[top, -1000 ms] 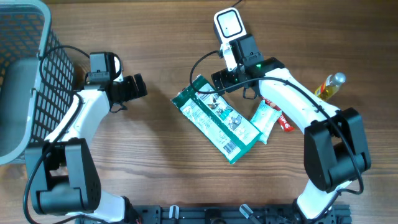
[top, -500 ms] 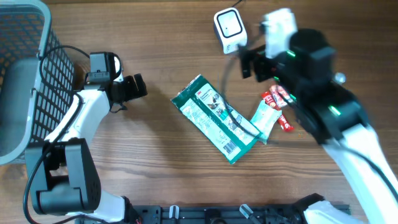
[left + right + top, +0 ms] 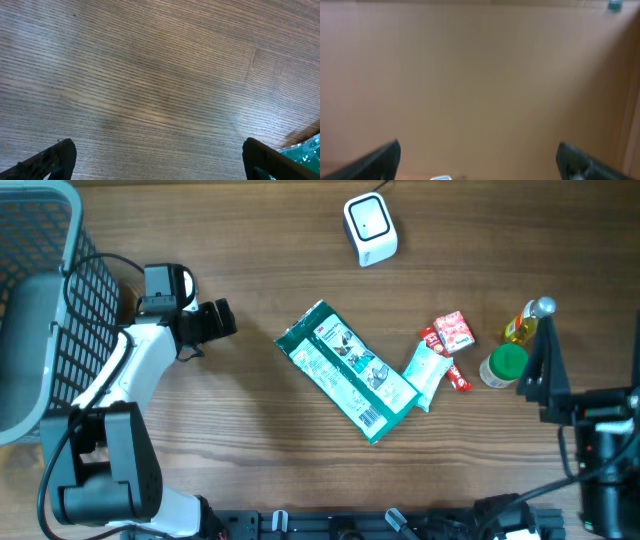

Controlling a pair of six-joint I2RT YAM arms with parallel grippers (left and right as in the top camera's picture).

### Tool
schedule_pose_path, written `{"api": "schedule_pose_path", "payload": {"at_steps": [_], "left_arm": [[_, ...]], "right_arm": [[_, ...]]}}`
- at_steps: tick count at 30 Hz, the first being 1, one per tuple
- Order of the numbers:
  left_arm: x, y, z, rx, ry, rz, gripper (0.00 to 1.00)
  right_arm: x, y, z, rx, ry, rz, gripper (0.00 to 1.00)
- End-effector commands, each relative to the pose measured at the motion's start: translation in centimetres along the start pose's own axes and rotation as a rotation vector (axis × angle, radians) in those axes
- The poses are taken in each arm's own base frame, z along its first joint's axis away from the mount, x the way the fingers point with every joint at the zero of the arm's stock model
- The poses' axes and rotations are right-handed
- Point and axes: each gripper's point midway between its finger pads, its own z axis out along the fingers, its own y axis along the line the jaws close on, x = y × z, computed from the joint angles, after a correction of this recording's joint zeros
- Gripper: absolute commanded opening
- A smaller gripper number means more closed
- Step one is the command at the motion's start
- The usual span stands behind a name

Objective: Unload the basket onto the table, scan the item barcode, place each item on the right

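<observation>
**Table** (image 3: 250,240) — wood grain, seen from above.

**Green packet** (image 3: 345,370) — lies flat near the middle of the table, slanted, printed face up, with a barcode at its lower right end. Neither arm touches it.

**Scanner** (image 3: 368,228) — white, at the far edge, well apart from the packet.

**Left tool** (image 3: 222,320) — open and empty, to the left of the packet and well apart from it. Its wrist view shows bare wood between the fingers and a green corner at the right edge.

**Right tool** (image 3: 477,147) — fingers spread wide, nothing between them. The view is blurred tan, so where it faces is unclear. The right arm (image 3: 590,430) is raised high at the right edge.

**Other items:**
- white-and-green sachet (image 3: 428,373), just beside the packet
- red packets (image 3: 453,332)
- yellow bottle (image 3: 522,325)
- green lid (image 3: 503,365), possibly on a jar
- wire basket (image 3: 95,290) at the left edge
</observation>
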Motion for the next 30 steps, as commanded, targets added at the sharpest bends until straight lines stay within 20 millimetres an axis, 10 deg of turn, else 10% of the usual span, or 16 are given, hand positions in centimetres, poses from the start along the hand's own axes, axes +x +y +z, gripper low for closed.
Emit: {"api": "schedule_pose_path", "payload": {"at_steps": [1, 8, 24, 30], "left_arm": [[-1.3, -0.1, -0.9, -0.001, -0.041, 0.005, 1.0], [-1.3, -0.1, -0.9, 0.0, -0.04, 0.005, 1.0], [-1.3, -0.1, -0.9, 0.0, -0.04, 0.005, 1.0], [-1.3, -0.1, -0.9, -0.001, -0.041, 0.005, 1.0]], "right_arm": [[2.8, 0.4, -1.2, -0.027, -0.123, 0.03, 1.0], [8.0, 0.1, -4.0, -0.024, -0.32, 0.141, 1.0], [29.5, 1.6, -4.2, -0.057, 0.314, 0.136, 1.0], [29.3, 1.8, -4.2, -0.075, 0.305, 0.091, 1.0]]}}
